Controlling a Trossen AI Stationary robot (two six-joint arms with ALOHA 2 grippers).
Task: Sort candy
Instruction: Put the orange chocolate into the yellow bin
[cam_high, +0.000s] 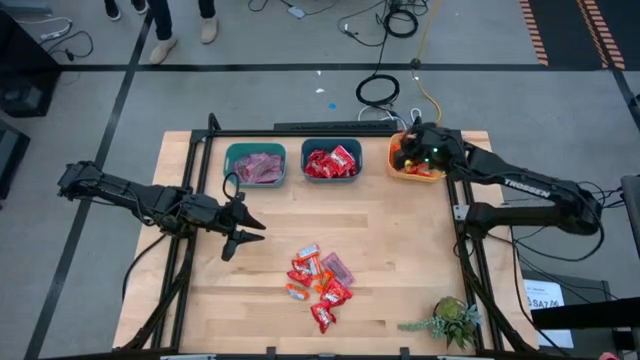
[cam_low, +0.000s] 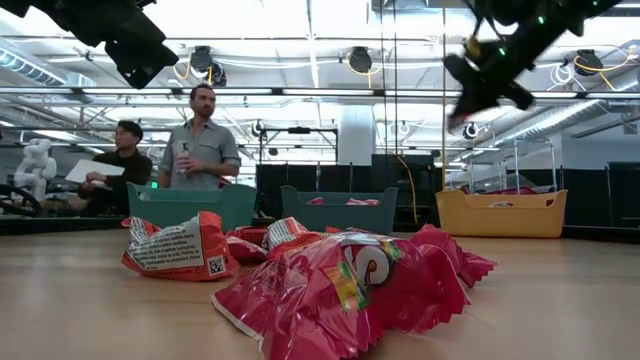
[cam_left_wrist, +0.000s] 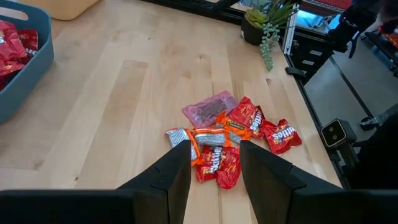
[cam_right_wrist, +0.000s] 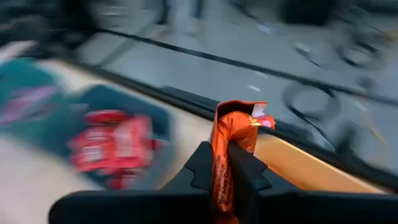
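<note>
The right gripper has its fingers pinched on a shiny orange wrapped sweet, which stands upright between them with its long axis running up and away from the fingertips. In the high view this gripper hangs over the yellow plastic bin, the end bin of the row along the far edge of the wooden table. That is the relation the coming move turns on: the sweet looks to be directly above this bin, so letting go should probably drop it inside, though the blur in the wrist picture suggests the arm may be moving.

Beside the yellow bin sits a teal plastic bin holding red sweets, and beyond that a second teal bin holding pinkish-mauve sweets.

The loose heap of red, orange and mauve wrapped candy lies on the table well away from the yellow bin, toward the near edge. The left gripper is clearly the nearer one to it, fingers spread and empty, pointing at the heap.
</note>
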